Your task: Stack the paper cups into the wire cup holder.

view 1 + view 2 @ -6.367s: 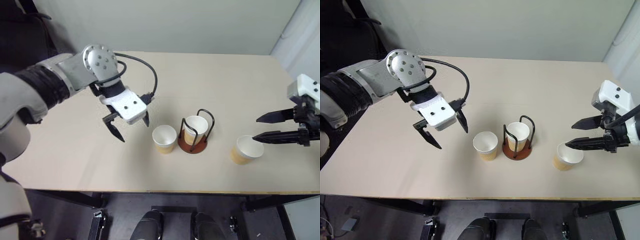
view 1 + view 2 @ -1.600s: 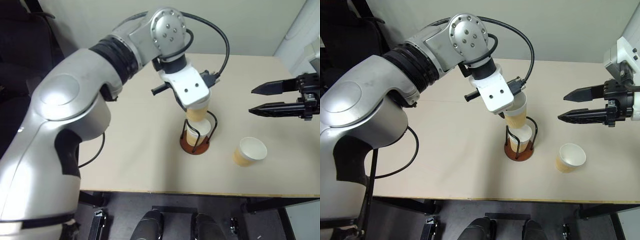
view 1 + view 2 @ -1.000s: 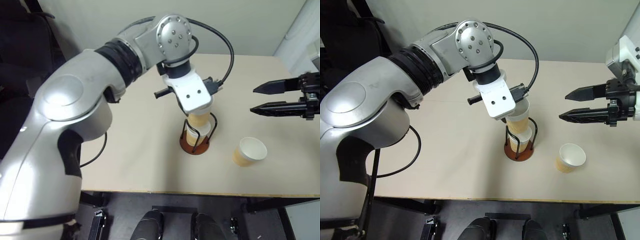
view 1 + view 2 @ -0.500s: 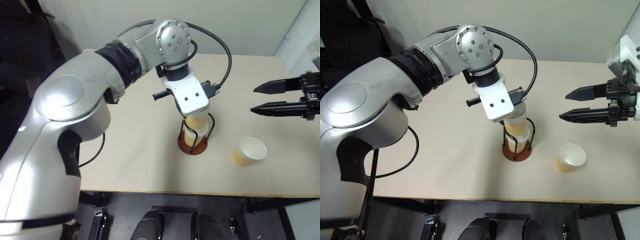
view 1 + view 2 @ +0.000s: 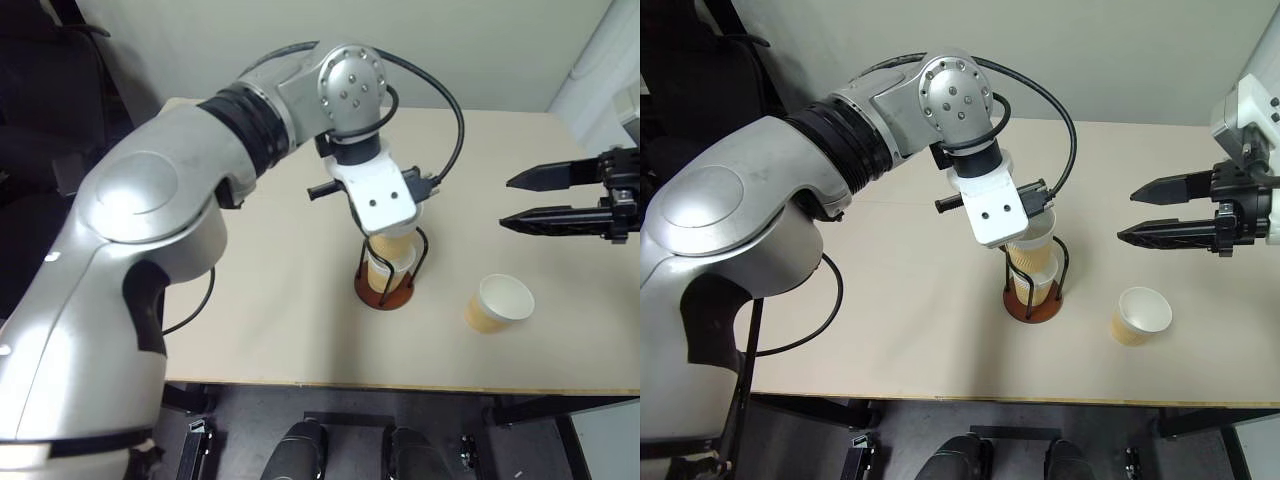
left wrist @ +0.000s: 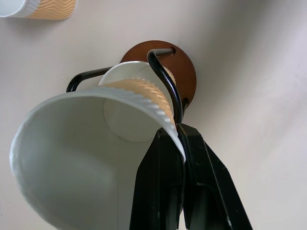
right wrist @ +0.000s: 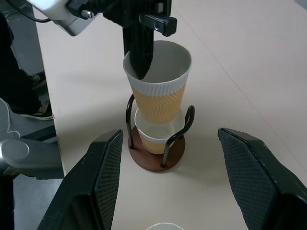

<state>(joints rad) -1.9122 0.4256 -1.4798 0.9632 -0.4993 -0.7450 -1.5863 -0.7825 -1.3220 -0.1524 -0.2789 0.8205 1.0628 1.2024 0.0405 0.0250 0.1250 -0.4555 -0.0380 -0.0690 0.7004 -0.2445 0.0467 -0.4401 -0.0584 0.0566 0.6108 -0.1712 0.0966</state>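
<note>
Because the paper cup pinched by the left gripper is thin-walled and nearly weightless, I judge it will dent under any real squeeze and tip at a slight nudge; its stiffest part is the rolled rim, and that is where it is held, one finger inside the wall and one outside, closed tight on it. Its tapered bottom sits partway into the second cup, which already stands in the wire cup holder near the middle of the table. The wire loops (thin and springy-looking) rise close along the cup's sides, so a crooked push would likely snag. A third cup stands loose on the table, well apart toward the robot's right. Above and beyond it the right gripper hangs partly open, empty.
</note>
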